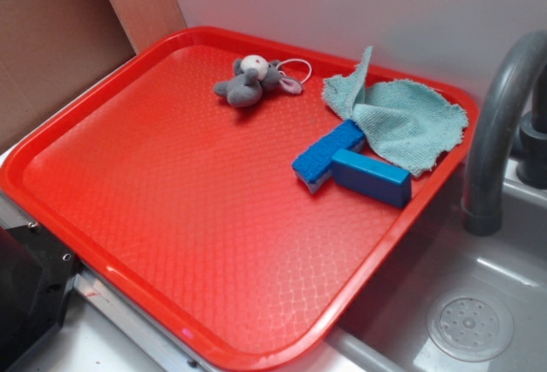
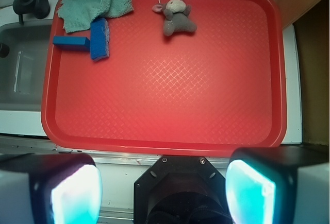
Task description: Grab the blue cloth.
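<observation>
Cloth (image 1: pixel 402 120) lies in the far right corner of the red tray (image 1: pixel 171 184) in the exterior view; in the wrist view it sits at the far left corner (image 2: pixel 90 5), partly over the tray rim. Thin terry, frayed edges, rumpled, with one corner peaked upward. Judged light, limp, not slippery; it should bunch under a pinch instead of lifting flat. Best hold looks like the raised fold or the thick crumpled middle, fingers pressing down into the pile and closing on a gathered ridge. Gripper (image 2: pixel 165 188) appears only in the wrist view, at the near edge, well apart from the cloth; both fingers (image 2: pixel 77 193) stand wide at the frame corners, nothing between them. Two blue blocks lie just beside the cloth: one (image 1: pixel 327 156) has its end touching or tucked under the cloth edge, the other (image 1: pixel 372 177) lies nearer, touching the first. A low approach from the near side could knock them, so coming in from above the far part of the cloth seems safer. Plush mouse (image 1: pixel 252 79) sits to the left along the far edge, apart from the cloth, no obstacle. Grey faucet (image 1: pixel 496 115) and sink (image 1: pixel 461 304) stand at right, near the cloth's corner; the faucet may crowd the arm.
</observation>
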`<state>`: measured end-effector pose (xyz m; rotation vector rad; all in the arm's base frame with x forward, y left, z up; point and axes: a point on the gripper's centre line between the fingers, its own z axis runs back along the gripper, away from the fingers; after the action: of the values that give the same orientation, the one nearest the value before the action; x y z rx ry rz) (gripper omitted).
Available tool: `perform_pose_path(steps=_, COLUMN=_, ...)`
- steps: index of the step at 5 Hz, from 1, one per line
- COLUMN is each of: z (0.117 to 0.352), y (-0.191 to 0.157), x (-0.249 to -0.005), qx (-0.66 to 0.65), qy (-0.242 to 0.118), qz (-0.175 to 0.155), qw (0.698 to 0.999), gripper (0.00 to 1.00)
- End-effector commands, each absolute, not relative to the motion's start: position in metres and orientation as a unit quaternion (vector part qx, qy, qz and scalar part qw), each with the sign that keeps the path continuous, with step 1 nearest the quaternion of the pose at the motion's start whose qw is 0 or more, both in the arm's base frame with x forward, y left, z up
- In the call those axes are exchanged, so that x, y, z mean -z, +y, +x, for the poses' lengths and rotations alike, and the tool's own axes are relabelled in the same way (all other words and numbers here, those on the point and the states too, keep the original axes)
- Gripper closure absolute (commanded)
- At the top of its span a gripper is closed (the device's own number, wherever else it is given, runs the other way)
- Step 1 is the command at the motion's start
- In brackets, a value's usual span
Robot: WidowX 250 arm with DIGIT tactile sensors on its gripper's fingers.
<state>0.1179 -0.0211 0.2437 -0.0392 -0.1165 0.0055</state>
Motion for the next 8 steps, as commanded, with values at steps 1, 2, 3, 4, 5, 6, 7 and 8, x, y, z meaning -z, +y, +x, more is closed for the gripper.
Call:
perform_pose_path(steps=1, z=0.118, y=-0.021, x=-0.244, qx=-0.003, qy=-0.058, qz=-0.02, qw=0.998, gripper=0.0)
perform_pose_path(steps=2, z=0.168, y=-0.037, x=-0.218, qx=-0.024, qy=-0.11, qz=-0.044, qw=0.993, gripper=0.0)
perform_pose_path(steps=3, z=0.211, y=-0.054, x=-0.199, qx=-0.019, qy=-0.171, qz=-0.077, qw=0.982, gripper=0.0)
perform_pose_path(steps=4, z=0.226, y=-0.056, x=-0.181, qx=-0.01, qy=-0.164, qz=-0.103, qw=0.981, gripper=0.0)
perform_pose_path(steps=5, z=0.226, y=-0.056, x=-0.181, qx=-0.01, qy=-0.164, qz=-0.103, qw=0.981, gripper=0.0)
perform_pose_path(steps=6, z=0.226, y=-0.056, x=-0.181, qx=-0.01, qy=-0.164, qz=-0.103, qw=0.981, gripper=0.0)
perform_pose_path(steps=7, z=0.226, y=-0.056, x=-0.181, qx=-0.01, qy=-0.164, qz=-0.103, qw=0.981, gripper=0.0)
perform_pose_path(steps=8, z=0.257, y=-0.079, x=-0.136, qx=-0.028, qy=-0.127, qz=-0.04, qw=0.991, gripper=0.0)
